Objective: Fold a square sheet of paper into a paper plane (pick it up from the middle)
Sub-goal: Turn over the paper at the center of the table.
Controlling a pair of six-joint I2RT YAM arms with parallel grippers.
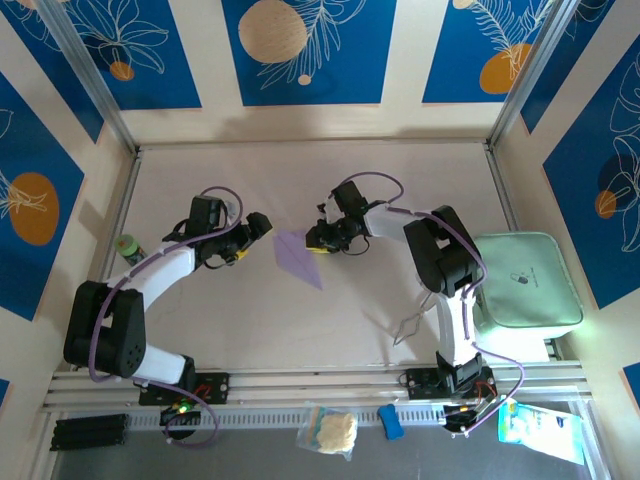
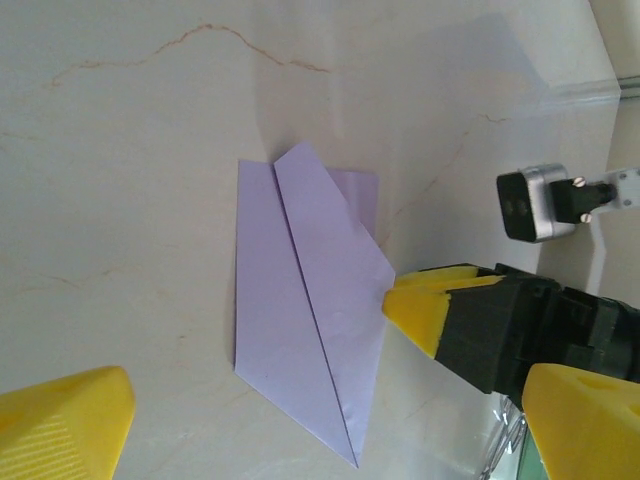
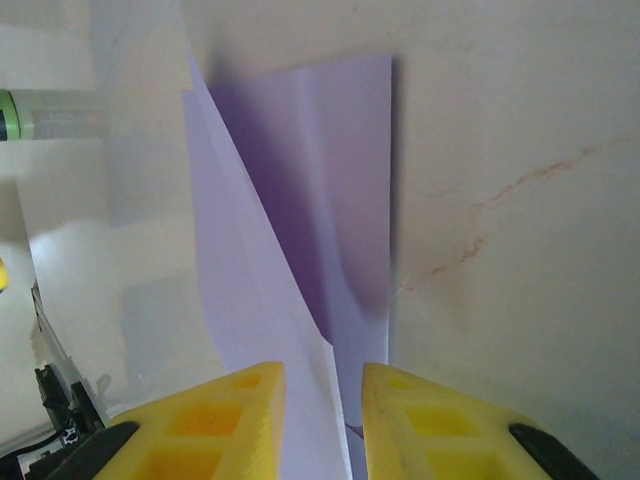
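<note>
1. The lavender sheet of paper [image 1: 298, 258] lies on the pale worktop [image 1: 240, 330] at the centre of the top view, between the two claws. It is partly folded into a narrow kite shape, pointed toward the lower right.
2. In the left wrist view the sheet [image 2: 300, 330] shows a straight crease running from its upper corner to its lower point, with one flap laid over the other.
3. The left claw [image 1: 262, 226] sits just left of the sheet, apart from it. Its yellow fingers [image 2: 65, 425] are spread wide at the lower corners of the left wrist view.
4. The right claw [image 1: 316, 240] is at the sheet's upper right edge. In the right wrist view the claw [image 3: 323, 385] has its fingers close together, with a raised flap of the sheet [image 3: 300, 200] between them. Whether they actually pinch it cannot be told.
5. A mint-green tray [image 1: 525, 280] lies at the right of the top view, well apart from the sheet.
</note>
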